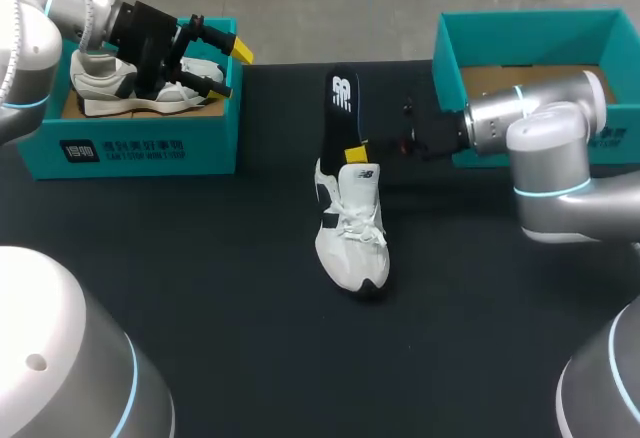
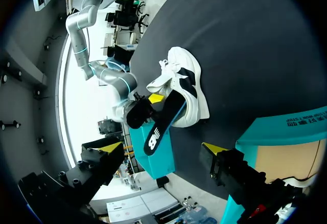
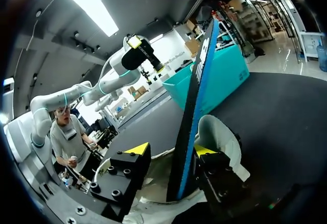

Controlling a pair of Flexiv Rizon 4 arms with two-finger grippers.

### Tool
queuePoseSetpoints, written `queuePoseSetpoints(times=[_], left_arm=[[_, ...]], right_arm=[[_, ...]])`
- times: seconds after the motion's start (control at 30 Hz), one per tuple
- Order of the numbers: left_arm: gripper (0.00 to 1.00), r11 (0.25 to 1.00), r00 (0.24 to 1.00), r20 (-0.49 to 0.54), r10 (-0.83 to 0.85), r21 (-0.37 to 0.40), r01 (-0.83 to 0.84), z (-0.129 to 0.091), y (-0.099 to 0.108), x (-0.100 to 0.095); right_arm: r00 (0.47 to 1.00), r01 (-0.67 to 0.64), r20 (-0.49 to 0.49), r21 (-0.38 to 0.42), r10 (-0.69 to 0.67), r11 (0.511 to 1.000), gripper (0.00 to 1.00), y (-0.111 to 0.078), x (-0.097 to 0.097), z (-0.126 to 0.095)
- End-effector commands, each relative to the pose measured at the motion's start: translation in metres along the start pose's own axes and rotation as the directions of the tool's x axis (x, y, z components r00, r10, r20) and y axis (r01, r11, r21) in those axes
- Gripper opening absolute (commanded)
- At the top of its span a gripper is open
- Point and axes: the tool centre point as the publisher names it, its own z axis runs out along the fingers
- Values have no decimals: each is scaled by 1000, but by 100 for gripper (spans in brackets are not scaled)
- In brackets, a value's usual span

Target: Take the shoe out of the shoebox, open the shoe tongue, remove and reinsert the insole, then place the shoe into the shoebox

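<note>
1. Resting laces-up in the middle of the tabletop [image 1: 200, 288], the white shoe [image 1: 352, 233] points its toe toward your robot and its heel toward the far edge.
2. You can see the black insole [image 1: 340, 108] sticking out of the shoe's opening at the heel end and slanting away past the heel. In the right wrist view the insole [image 3: 196, 101] stands on edge over the shoe [image 3: 219, 137], dark on one face and blue on the other.
3. Your right arm [image 1: 540, 123] lies low across from the right side, with the right jaws astride the insole just beyond the heel. One yellow fingertip [image 3: 204, 151] is against the insole. The other fingertip [image 3: 137, 149] stands off it with a strip of shoe showing between, so the right jaws are partly open and not clamped on it.
4. Behind that arm you have the right shoebox [image 1: 520, 33], teal and open-topped, its brown floor showing.
5. Your left arm [image 1: 60, 3] is over the left shoebox [image 1: 150, 148] at the far left corner, where a second shoe [image 1: 110, 83] lies inside. The left jaws are spread wide above that box with nothing between them. The left wrist view shows a yellow fingertip [image 2: 110, 146] well apart from its partner, with the shoe [image 2: 186, 86] and insole [image 2: 163, 119] far ahead of them.
</note>
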Motion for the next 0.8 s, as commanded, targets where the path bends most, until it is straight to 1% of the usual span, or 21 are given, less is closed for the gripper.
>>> queuePoseSetpoints(times=[0.03, 0.07, 0.1, 0.17, 0.2, 0.3, 0.4, 0.5, 0.8], left_arm=[[100, 1000, 1000, -3, 1, 1, -1, 0, 0, 0], [100, 1000, 1000, -3, 1, 1, -1, 0, 0, 0], [100, 1000, 1000, -3, 1, 1, -1, 0, 0, 0], [100, 1000, 1000, -3, 1, 1, -1, 0, 0, 0], [100, 1000, 1000, -3, 1, 1, -1, 0, 0, 0], [100, 1000, 1000, -3, 1, 1, -1, 0, 0, 0], [100, 1000, 1000, -3, 1, 1, -1, 0, 0, 0], [100, 1000, 1000, -3, 1, 1, -1, 0, 0, 0], [100, 1000, 1000, -3, 1, 1, -1, 0, 0, 0]], right_arm=[[1000, -6, 0, 34, 6, 999, 38, 6, -6, 4], [1000, -6, 0, 40, 6, 999, 32, 6, -7, 5], [1000, -10, 2, 49, 10, 999, 23, 7, -7, 6], [1000, -14, 2, 56, 13, 998, 2, 6, -8, 6], [1000, -19, 1, 67, 19, 998, 0, 6, -9, 6], [1000, -27, 1, 92, 27, 995, 0, 3, -9, 5], [999, -32, 4, 135, 32, 990, 0, -2, -7, 3], [999, -44, 3, 149, 44, 988, 0, -7, -3, 3], [995, -102, -1, 207, 104, 973, 0, -30, 2, 6]])
